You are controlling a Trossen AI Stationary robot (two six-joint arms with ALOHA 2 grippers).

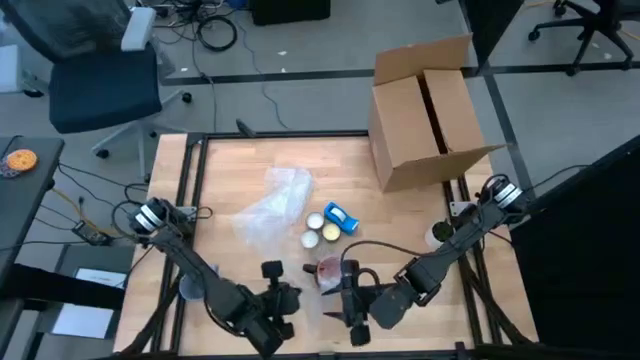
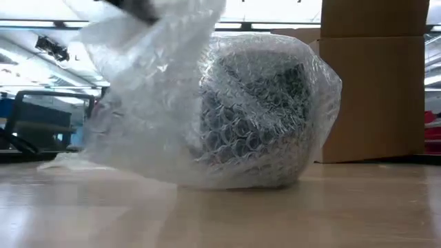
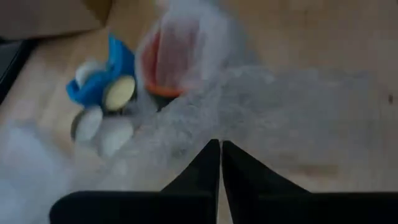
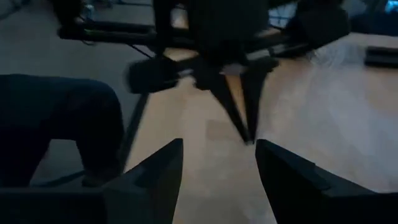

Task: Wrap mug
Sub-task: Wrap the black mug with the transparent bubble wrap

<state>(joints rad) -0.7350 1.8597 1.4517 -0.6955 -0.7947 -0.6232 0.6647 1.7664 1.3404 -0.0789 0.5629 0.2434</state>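
**Mug under bubble wrap near the table's front edge**

The red-rimmed mug [image 1: 328, 270], covered in clear bubble wrap [image 3: 205, 106], is seen on the wooden table [image 1: 400, 215] beside blue-and-white containers [image 1: 335, 222]. The left gripper [image 3: 221, 152] is pressed closed, pinching the bubble wrap. The right gripper [image 4: 217, 155] is spread wide, empty.

no text, label, brand, number or sign can be read in any view. the box [image 1: 425, 115] shows plain brown sides with no print. the blue package [image 1: 341, 217] on the counter [image 1: 250, 160] is too small and blurred to make out any lettering.
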